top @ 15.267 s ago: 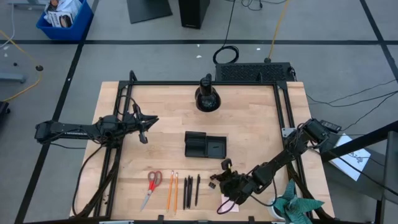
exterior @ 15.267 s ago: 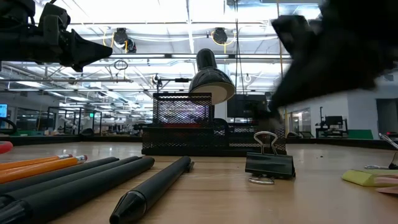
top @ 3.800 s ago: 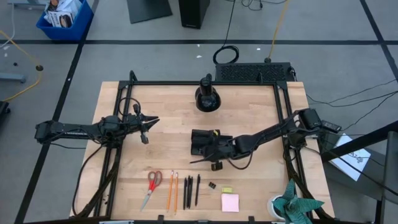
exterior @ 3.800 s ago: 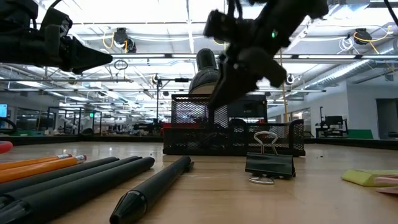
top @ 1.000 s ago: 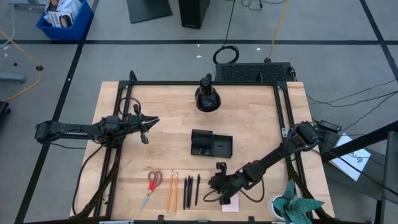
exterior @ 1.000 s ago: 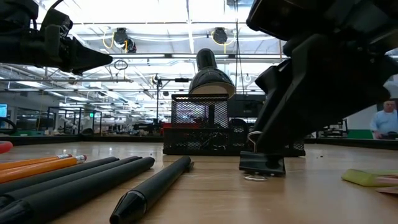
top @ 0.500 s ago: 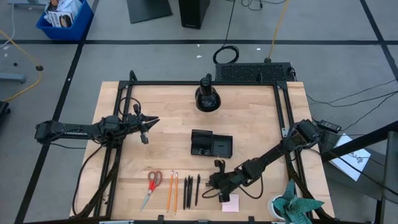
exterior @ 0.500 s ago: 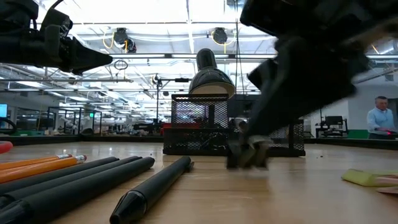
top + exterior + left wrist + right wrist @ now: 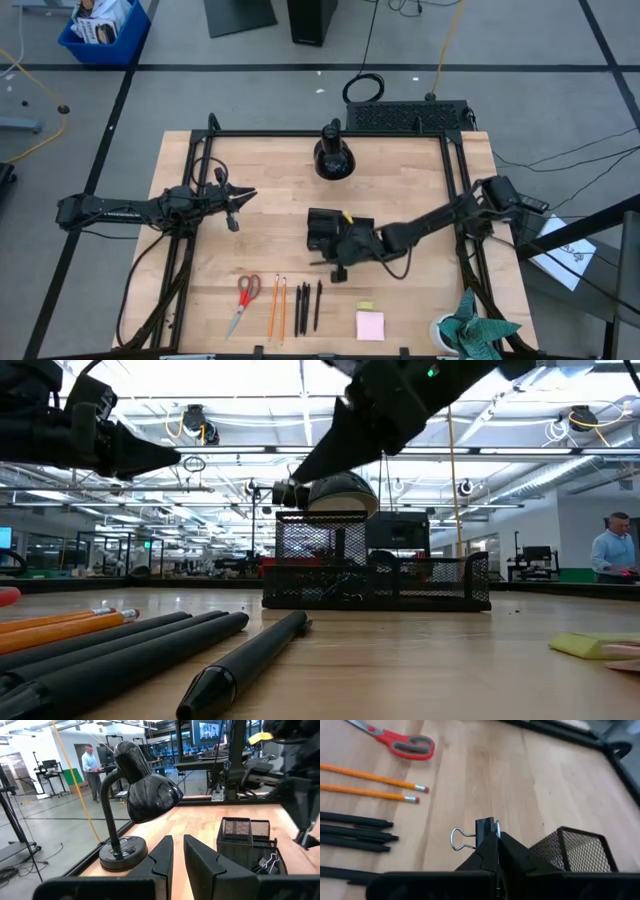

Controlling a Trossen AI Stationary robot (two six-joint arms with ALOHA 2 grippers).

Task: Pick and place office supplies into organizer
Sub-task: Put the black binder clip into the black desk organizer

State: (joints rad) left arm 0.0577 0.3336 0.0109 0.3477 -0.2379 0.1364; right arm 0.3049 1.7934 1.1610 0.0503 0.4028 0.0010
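Note:
My right gripper (image 9: 337, 268) (image 9: 496, 837) is shut on a small black clip (image 9: 485, 827) and hangs in the air by the near left corner of the black mesh organizer (image 9: 345, 233) (image 9: 580, 850); the low view shows it high up (image 9: 292, 488). Another clip (image 9: 267, 862) lies inside the organizer. Along the near edge lie red-handled scissors (image 9: 246, 296), two orange pencils (image 9: 277, 306), four black pens (image 9: 307, 306), a yellow-green piece (image 9: 365, 305) and a pink sticky pad (image 9: 370, 325). My left gripper (image 9: 236, 206) (image 9: 178, 852) waits above the table's left side, fingers close together. My right gripper pinches one of the clip's wire handles between its two fingertips, slanting down from the table's right. The other wire handle sticks out to one side of the fingers. The clip is lifted clear of the table.
A black desk lamp (image 9: 333, 155) (image 9: 135, 785) stands on its round base at the far middle. Black frame rails (image 9: 200, 180) run along the left and right sides. Bare wood (image 9: 270, 250) lies between organizer and supplies. A person (image 9: 612, 550) stands in the room behind.
My right gripper was down at the near edge, around the clip on the table beside the sticky pad. It has taken the clip up off the wood and carried it toward the far side, to the organizer's near left corner. The left arm kept still.

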